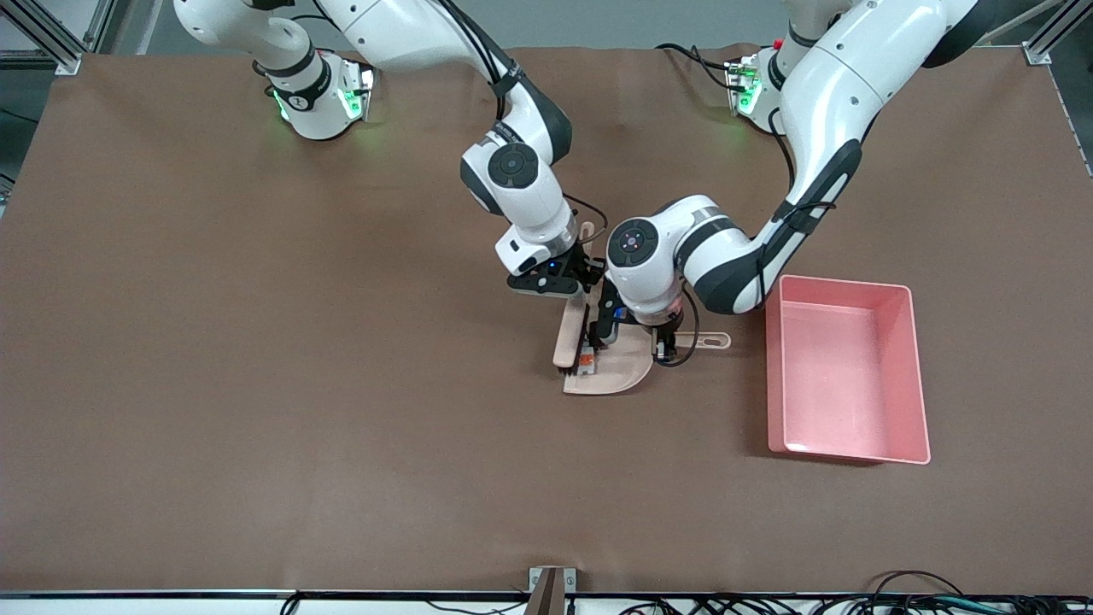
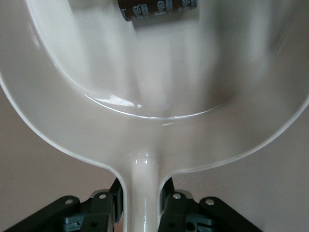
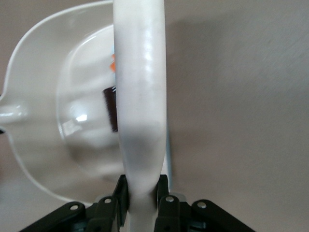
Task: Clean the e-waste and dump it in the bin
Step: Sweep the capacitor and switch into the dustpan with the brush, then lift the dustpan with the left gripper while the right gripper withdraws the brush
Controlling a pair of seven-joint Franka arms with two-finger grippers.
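My left gripper (image 1: 664, 340) (image 2: 142, 199) is shut on the handle of a beige dustpan (image 1: 616, 373) (image 2: 154, 87) that it holds a little above the table. In the pan lies a dark cylinder of e-waste (image 2: 157, 9). My right gripper (image 1: 564, 286) (image 3: 142, 193) is shut on the beige handle of a brush (image 1: 570, 335) (image 3: 140, 87), whose head stands at the pan's mouth. A small white-grey and orange piece of e-waste (image 1: 586, 366) sits by the bristles at the pan's edge. The pink bin (image 1: 841, 285) stands beside the dustpan, toward the left arm's end of the table.
A brown mat (image 1: 256, 384) covers the table. Cables and a small bracket (image 1: 551, 585) lie along the table edge nearest the front camera. Both arm bases stand at the top of the front view.
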